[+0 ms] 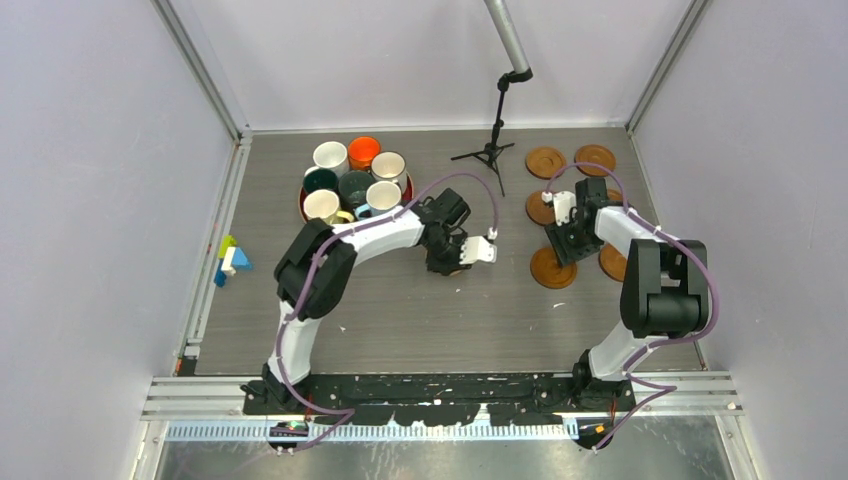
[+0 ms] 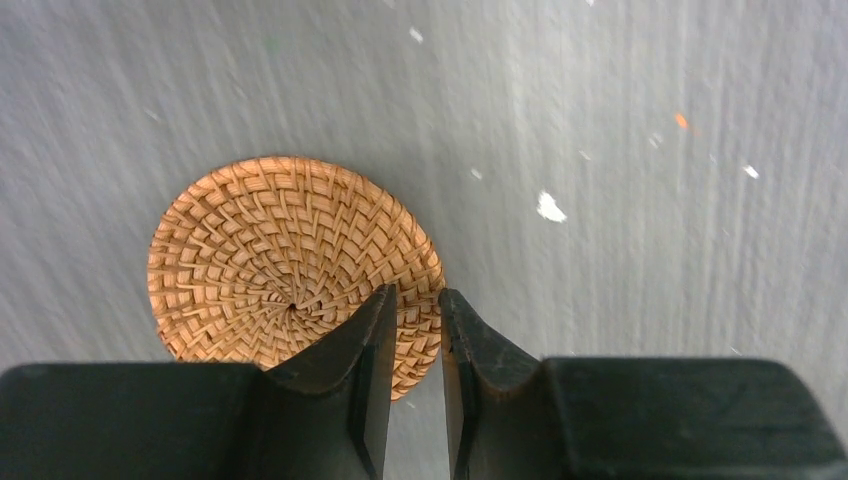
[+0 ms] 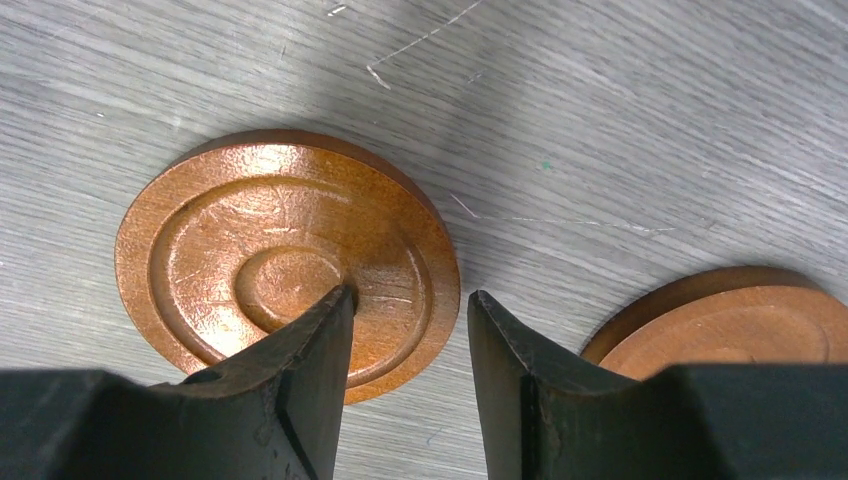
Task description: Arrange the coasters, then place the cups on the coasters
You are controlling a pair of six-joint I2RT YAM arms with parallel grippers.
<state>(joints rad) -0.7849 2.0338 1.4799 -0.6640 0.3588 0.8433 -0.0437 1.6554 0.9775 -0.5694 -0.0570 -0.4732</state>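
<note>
We log the woven coaster point(image 2: 280, 260) pinched by its rim in the closed left gripper point(image 2: 415, 320), over bare table point(image 1: 400, 310) between the cups point(image 1: 356, 186) and the wooden coasters point(image 1: 553, 267); the right gripper point(image 3: 410, 330) stands part-open astride the rim of one smooth disc point(image 3: 250, 260), clamping it. We judge the task early: coasters loosely scattered far right, every cup crowded on the red tray point(image 1: 303, 205), none on a coaster. Middle and near table offer room; a neighbouring coaster point(image 3: 730, 325) lies near the right jaw, and the tripod point(image 1: 490, 150) stands behind
</note>
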